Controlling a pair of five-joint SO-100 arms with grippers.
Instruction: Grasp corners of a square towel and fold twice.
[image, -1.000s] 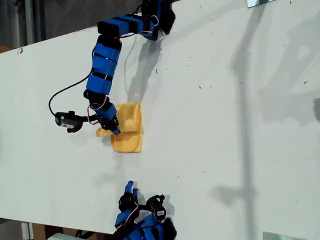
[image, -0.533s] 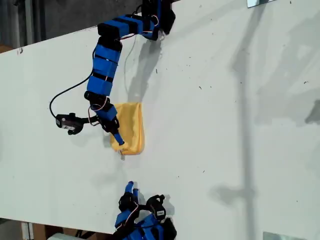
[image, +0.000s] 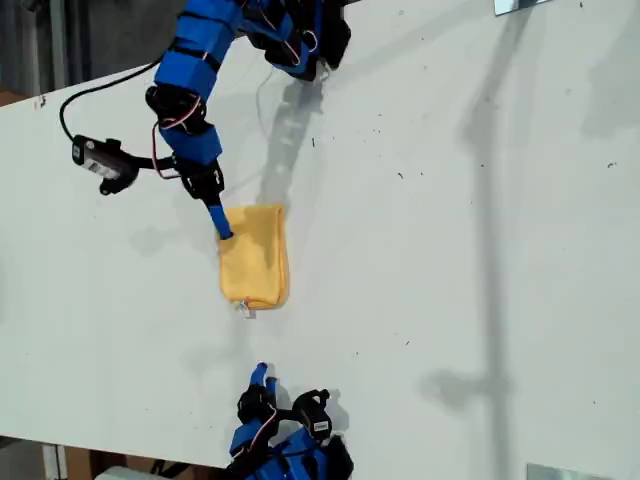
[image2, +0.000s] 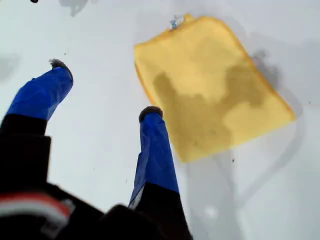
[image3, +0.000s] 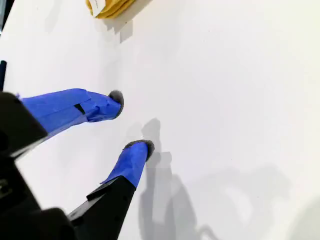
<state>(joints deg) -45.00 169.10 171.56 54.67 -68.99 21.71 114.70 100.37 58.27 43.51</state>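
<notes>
My first gripper (image2: 105, 90), blue-taped fingers spread wide and holding nothing, hangs over the white table (image: 450, 250) just off the folded towel's (image: 254, 265) corner nearest the exterior view's 11 o'clock. The soft yellow-orange terry cloth lies flat as a rounded rectangle, its long axis running 12 to 6 o'clock in the exterior view, a tiny white tag (image: 243, 311) at its 6 o'clock end. My second gripper (image3: 128, 122), parted and empty, sits well apart at the exterior view's 6 o'clock edge.
</notes>
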